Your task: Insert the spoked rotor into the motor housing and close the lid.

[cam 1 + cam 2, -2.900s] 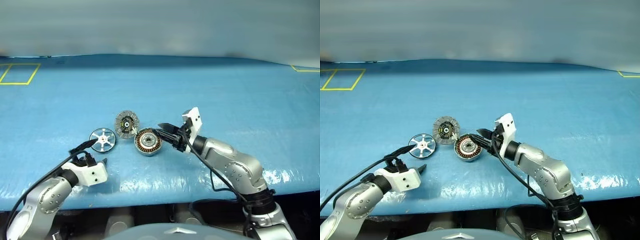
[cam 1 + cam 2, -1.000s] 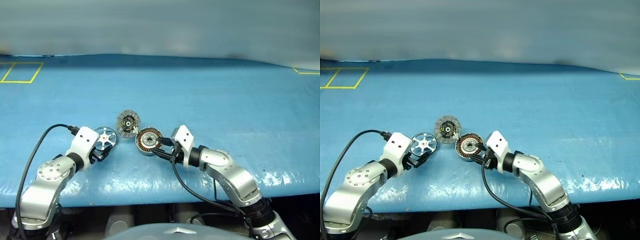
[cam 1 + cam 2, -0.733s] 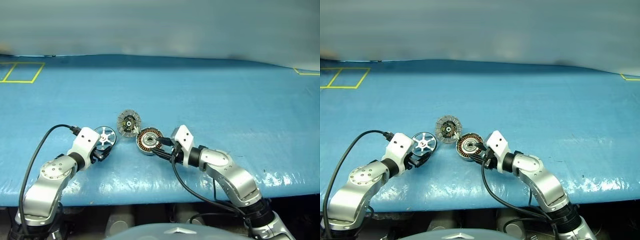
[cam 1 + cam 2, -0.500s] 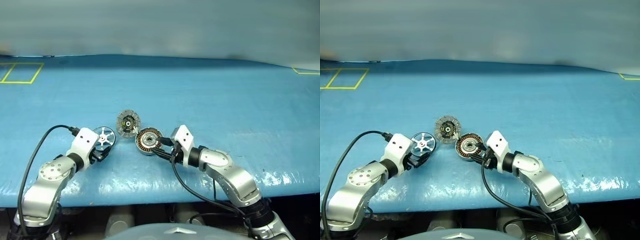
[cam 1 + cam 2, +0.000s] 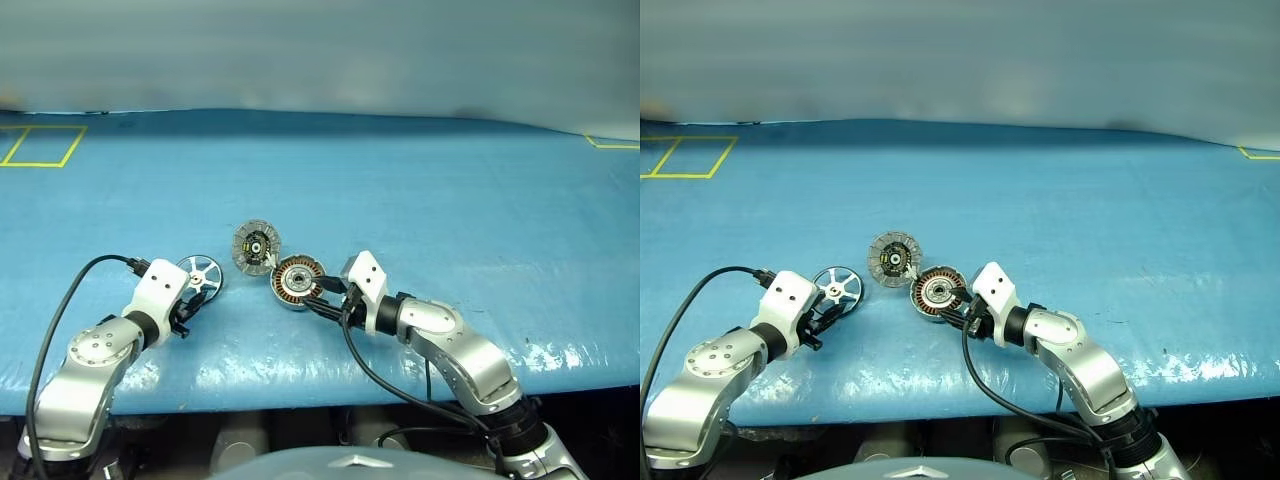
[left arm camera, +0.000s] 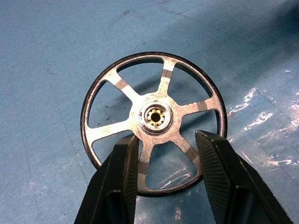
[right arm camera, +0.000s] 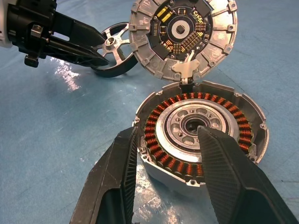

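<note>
Left eye view: motor housing (image 5: 298,281) sits on the blue tabletop (image 5: 450,200), lid (image 5: 256,246) flipped open just behind it. Spoked rotor (image 5: 200,274) lies left of the housing, tilted, left gripper (image 5: 190,303) at its near rim. Right gripper (image 5: 322,297) at the housing's right edge.

Left wrist view: fingers (image 6: 119,182) clamp on the rotor's near rim, one either side of two spokes.

Right wrist view: fingers (image 7: 117,179) straddle the housing's near wall; real grip or not, cannot tell. Lid hinged at the housing's far edge, inner face up.
</note>
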Motion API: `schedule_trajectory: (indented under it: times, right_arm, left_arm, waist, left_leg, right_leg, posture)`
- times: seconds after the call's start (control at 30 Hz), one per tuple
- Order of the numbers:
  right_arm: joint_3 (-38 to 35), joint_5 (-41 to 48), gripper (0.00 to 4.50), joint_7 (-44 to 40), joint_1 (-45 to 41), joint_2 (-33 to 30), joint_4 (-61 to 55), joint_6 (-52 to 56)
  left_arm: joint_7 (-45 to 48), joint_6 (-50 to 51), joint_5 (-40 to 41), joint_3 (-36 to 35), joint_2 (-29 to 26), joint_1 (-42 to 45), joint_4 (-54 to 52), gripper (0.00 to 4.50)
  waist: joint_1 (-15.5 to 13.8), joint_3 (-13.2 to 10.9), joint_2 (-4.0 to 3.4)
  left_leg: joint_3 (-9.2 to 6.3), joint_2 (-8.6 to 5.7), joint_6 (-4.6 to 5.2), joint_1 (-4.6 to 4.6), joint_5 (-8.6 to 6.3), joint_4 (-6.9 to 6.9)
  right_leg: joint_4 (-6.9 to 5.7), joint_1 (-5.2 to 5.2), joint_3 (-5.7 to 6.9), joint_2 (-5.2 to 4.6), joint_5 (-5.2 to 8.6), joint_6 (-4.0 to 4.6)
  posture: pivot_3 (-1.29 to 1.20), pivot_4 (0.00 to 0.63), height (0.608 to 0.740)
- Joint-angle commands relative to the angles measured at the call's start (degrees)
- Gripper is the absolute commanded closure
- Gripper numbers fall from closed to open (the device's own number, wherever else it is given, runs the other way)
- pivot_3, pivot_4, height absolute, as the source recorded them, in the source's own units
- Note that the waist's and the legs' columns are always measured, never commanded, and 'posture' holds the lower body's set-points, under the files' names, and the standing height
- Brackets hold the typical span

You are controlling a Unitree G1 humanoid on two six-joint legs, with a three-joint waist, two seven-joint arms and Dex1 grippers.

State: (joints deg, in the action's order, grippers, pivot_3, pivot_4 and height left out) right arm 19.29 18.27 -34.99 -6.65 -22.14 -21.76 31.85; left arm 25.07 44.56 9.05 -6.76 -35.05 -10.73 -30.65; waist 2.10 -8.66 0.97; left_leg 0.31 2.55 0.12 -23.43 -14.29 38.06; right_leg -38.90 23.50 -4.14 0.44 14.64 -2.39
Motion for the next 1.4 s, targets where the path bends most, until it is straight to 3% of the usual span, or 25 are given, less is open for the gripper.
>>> schedule_trajectory:
  times: [0.03, 0.27, 0.43, 0.87, 0.9, 1.0, 1.4]
  right_arm:
    - [-0.7, 0.0, 2.38, -0.1, -0.5, 0.2, -1.6, -0.1]
    - [-0.6, -0.1, 2.38, 0.2, -0.1, 0.4, -1.7, 0.0]
    - [-0.7, -0.1, 2.38, 0.5, 0.0, 0.5, -1.8, 0.1]
    - [-0.6, -0.2, 2.38, 0.4, -0.4, 0.5, -1.7, 0.2]
    - [-0.6, -0.2, 2.38, 0.4, -0.3, 0.5, -1.7, 0.2]
    - [-0.6, -0.2, 2.38, 0.4, -0.4, 0.5, -1.7, 0.3]
    - [-0.5, -0.2, 2.38, 0.1, -0.4, 0.5, -1.6, 0.5]
  left_arm:
    - [0.6, 2.0, 0.0, -1.0, -1.4, -0.8, -0.1, 2.48]
    - [1.3, 2.7, 0.8, -2.2, -1.9, 1.0, 0.5, 2.48]
    - [1.0, 3.2, 1.3, -3.0, -1.7, 1.5, 0.1, 3.43]
    - [0.1, 3.4, 2.6, -7.0, -0.1, 0.8, -2.9, 3.53]
    - [-0.1, 3.6, 3.2, -7.9, 0.3, 0.8, -3.5, 3.60]
    - [-0.6, 4.2, 4.6, -10.4, 1.4, 1.0, -4.7, 4.47]
    - [-2.2, 6.9, 8.2, -15.2, 3.9, -0.6, -8.9, 4.47]
  waist:
    - [0.0, 0.0, 0.00]
    - [0.0, 0.0, 0.00]
    - [0.0, 0.0, -0.01]
    - [0.0, 0.0, 0.00]
    - [0.0, 0.0, 0.00]
    - [0.0, 0.0, 0.02]
    - [-0.1, 0.0, 0.09]
  left_leg:
    - [0.00, 0.00, 0.00, 0.00, 0.00, 0.00]
    - [0.01, 0.00, 0.00, 0.01, 0.00, -0.02]
    - [0.01, 0.00, 0.00, 0.01, 0.00, -0.01]
    - [-0.01, 0.01, -0.01, 0.00, 0.00, -0.01]
    - [-0.01, 0.02, -0.01, 0.00, 0.01, -0.01]
    - [0.00, 0.02, -0.01, -0.02, 0.00, 0.00]
    - [-0.04, 0.02, -0.01, -0.07, 0.01, 0.01]
  right_leg:
    - [0.00, 0.00, 0.00, 0.00, 0.00, 0.00]
    - [0.00, 0.01, 0.00, 0.00, 0.01, 0.00]
    - [0.00, 0.00, 0.00, -0.01, 0.01, -0.01]
    - [-0.01, 0.00, 0.01, -0.01, 0.00, 0.00]
    - [-0.01, 0.00, 0.01, -0.02, 0.00, 0.00]
    - [0.00, 0.02, 0.00, -0.02, 0.00, -0.01]
    - [0.00, 0.03, 0.01, -0.04, 0.00, 0.00]
  posture:
    - [0.00, 0.150, 0.740]
    - [0.00, 0.150, 0.740]
    - [0.00, 0.150, 0.740]
    - [0.00, 0.150, 0.740]
    - [0.00, 0.150, 0.740]
    - [0.00, 0.150, 0.740]
    - [0.00, 0.150, 0.740]
